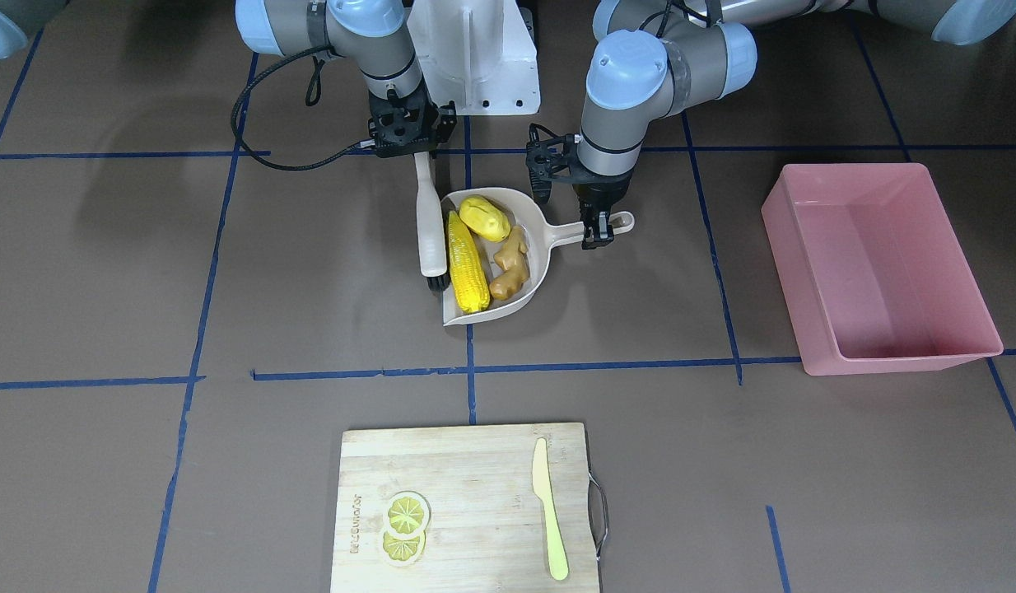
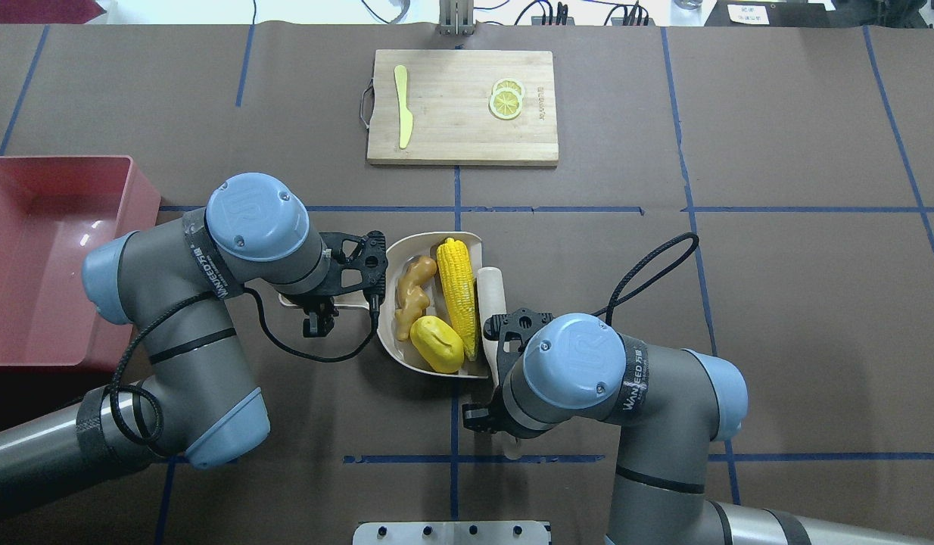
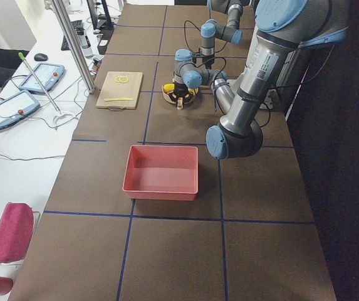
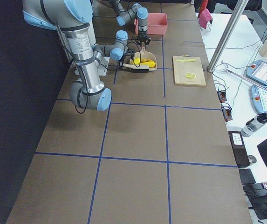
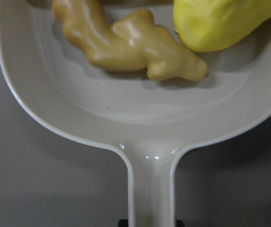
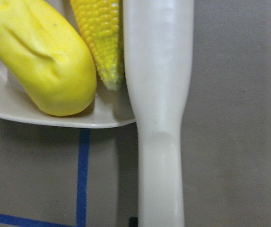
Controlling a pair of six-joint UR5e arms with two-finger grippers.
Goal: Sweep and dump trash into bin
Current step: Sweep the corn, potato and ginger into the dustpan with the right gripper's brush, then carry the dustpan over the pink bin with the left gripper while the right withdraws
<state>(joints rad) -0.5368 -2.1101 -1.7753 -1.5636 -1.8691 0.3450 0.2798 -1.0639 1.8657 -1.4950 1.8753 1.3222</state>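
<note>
The trash lies in the beige dustpan (image 1: 531, 216): a yellow corn cob (image 1: 467, 262), a yellow potato-like lump (image 1: 484, 217) and a tan ginger root (image 1: 510, 265). My left gripper (image 1: 598, 231) is shut on the dustpan's handle; the left wrist view shows ginger (image 5: 126, 45) and the pan (image 5: 140, 109). My right gripper (image 1: 417, 147) is shut on a beige brush (image 1: 430, 222) that lies along the corn at the pan's open side. The right wrist view shows the brush handle (image 6: 159, 94), corn (image 6: 100, 33) and lump (image 6: 40, 56). The pink bin (image 1: 878, 263) stands apart on my left and looks empty.
A wooden cutting board (image 1: 467, 469) lies at the table's far side from me, with two lemon slices (image 1: 405, 527) and a pale yellow-green knife (image 1: 551, 511) on it. My white base (image 1: 475, 53) stands behind the dustpan. Blue tape lines cross the brown table.
</note>
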